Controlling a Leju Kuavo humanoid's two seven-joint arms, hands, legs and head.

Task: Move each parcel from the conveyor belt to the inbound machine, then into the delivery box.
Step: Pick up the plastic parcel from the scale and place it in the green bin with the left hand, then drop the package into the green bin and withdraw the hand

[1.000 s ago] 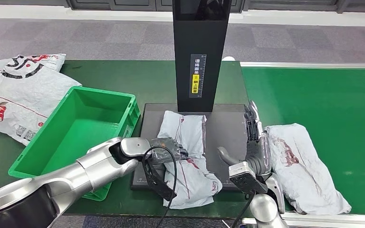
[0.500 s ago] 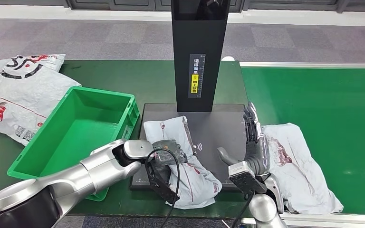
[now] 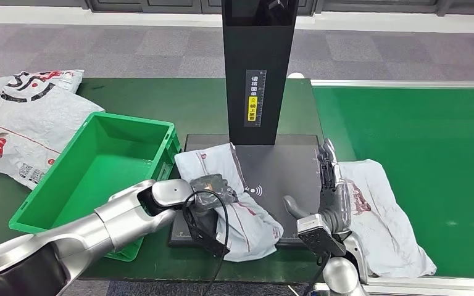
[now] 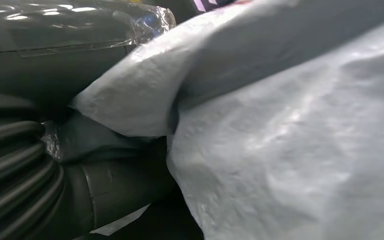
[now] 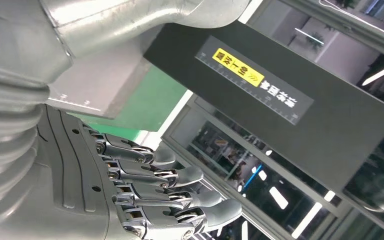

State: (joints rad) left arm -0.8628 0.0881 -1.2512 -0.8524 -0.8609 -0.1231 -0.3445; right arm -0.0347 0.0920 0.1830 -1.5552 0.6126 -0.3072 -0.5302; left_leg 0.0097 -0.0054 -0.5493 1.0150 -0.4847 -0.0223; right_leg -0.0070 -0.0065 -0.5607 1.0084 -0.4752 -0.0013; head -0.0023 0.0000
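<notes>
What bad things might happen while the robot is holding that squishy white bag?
1. The left hand grips the soft white plastic parcel near its middle, so the floppy ends may sag and slip free.
2. The green plastic crate has a raised rim beside the black scanner platform; a drooping end might catch on it.
3. The open right hand stands right beside the second white parcel on the green belt and might nudge it.

Left hand (image 3: 215, 188) has its gripped parcel (image 3: 234, 203) over the inbound machine (image 3: 284, 166), beside the delivery box (image 3: 99, 166)
</notes>
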